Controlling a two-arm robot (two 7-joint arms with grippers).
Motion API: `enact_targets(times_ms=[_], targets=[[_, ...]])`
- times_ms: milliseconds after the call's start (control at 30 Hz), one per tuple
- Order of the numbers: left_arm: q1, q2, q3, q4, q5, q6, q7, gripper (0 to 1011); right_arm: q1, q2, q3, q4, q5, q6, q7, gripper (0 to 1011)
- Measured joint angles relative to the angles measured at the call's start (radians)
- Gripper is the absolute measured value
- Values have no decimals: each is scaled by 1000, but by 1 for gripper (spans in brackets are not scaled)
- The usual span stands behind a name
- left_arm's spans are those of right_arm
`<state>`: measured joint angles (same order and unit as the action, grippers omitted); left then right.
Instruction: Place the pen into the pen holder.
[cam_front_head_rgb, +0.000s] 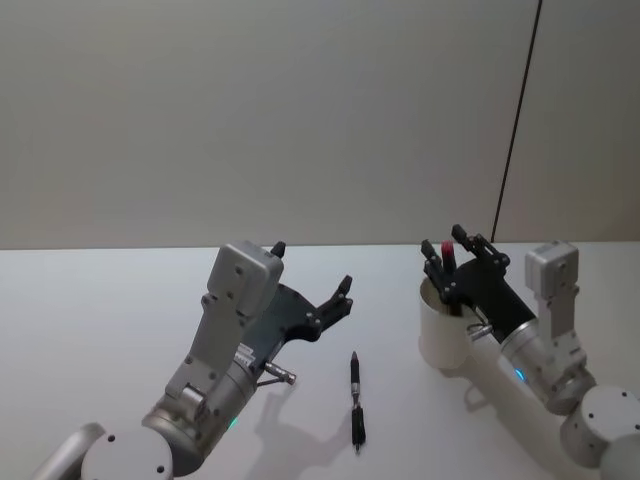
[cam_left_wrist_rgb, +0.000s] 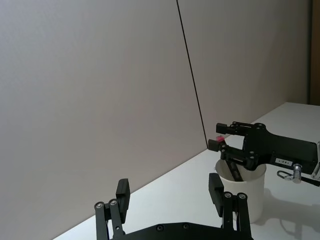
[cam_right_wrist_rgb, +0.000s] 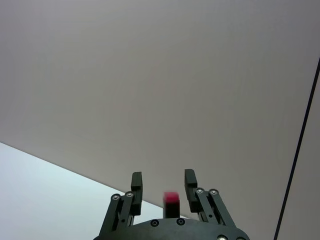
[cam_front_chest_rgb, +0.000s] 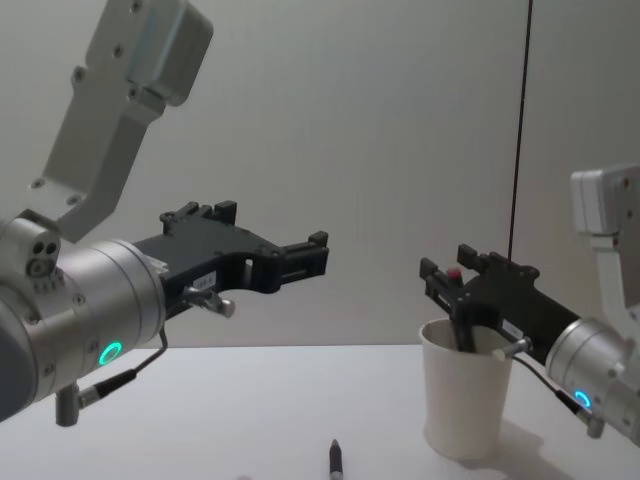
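So: right gripper (cam_front_head_rgb: 444, 243) spread wide over the pen holder (cam_front_head_rgb: 440, 340) at right, red-capped pen (cam_front_head_rgb: 449, 258) standing inside, looks released; left gripper (cam_front_head_rgb: 313, 266) wide, empty. A black pen (cam_front_head_rgb: 356, 400) lies near-centre on the table (cam_front_head_rgb: 100, 320); probably next pick, needs a low pinch.

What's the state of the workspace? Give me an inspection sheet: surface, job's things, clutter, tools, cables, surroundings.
Surface: white table, matte.
Job's things: black pen lying flat mid-table, left of the pen holder; pen holder upright, a red-topped pen standing in it.
Clutter: nothing seen.
Tools: left tool open, raised above the table; right tool open over the holder, fingers either side of the red top.
Cables: thin cable looped at the left wrist.
Surroundings: plain wall with a dark vertical seam.
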<state>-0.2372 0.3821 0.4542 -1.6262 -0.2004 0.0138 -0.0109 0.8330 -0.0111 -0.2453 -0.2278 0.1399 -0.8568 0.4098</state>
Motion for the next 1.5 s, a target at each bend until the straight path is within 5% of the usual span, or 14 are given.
enact_targets(times_ms=[400,600,800,1000,1233,1500], targets=[[0,0,0,0,0,0,0,1004,37,-12,13,82,8,-43,17,872],[0,0,0,0,0,0,0,1004,43,-13,24,94,15,-52,27,1001],[0,0,0,0,0,0,0,1004,42,-13,39,77,27,-46,36,1001],[0,0,0,0,0,0,0,1004,-9,-4,51,-53,36,23,32,1001],[0,0,0,0,0,0,0,1004,-119,17,59,-322,38,184,-7,1001],[0,0,0,0,0,0,0,1004,-201,34,63,-535,32,339,-60,1001]])
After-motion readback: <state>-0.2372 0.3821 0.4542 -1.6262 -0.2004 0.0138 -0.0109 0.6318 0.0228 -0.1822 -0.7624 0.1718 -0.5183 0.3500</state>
